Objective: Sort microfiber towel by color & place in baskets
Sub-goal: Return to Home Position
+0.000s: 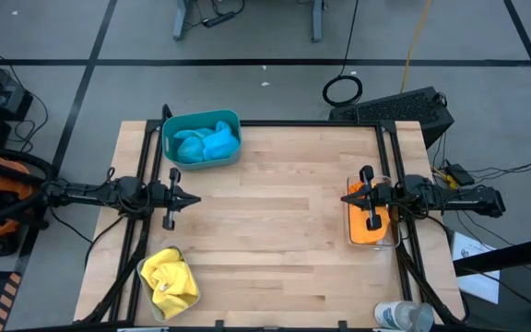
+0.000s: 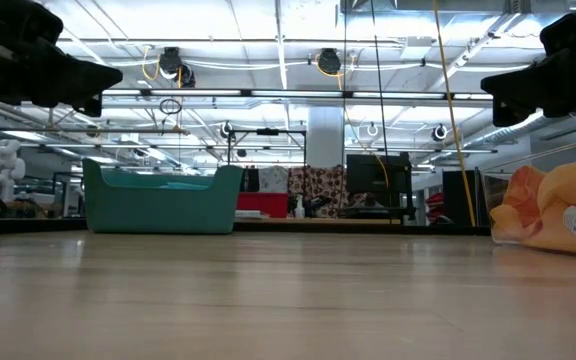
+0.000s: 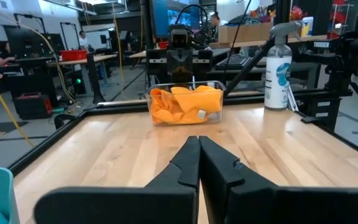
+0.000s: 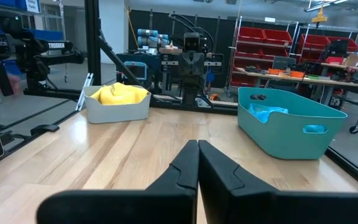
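1. The left gripper (image 1: 194,196) hovers over the left side of the surface (image 1: 275,231), fingers pressed together and holding nothing.
2. The right gripper (image 1: 346,197) hovers above the clear bin (image 3: 219,113) at the right, fingers also closed tight and empty.
3. Blue towels (image 1: 206,143) lie in the teal bin (image 1: 201,118) at far left. Yellow towels (image 1: 169,277) fill the grey bin (image 4: 118,111) at near left. Orange towels (image 3: 182,102) sit in the clear bin.

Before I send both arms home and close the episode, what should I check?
1. Teal bin holds only blue towels: ok.
2. Grey bin holds only yellow towels: ok.
3. Clear bin holds only orange towels: ok.
4. Left gripper, over the table's left side, shut and empty: ok.
5. Right gripper, above the clear bin, shut and empty: ok.
6. Two towels per bin: cannot tell.
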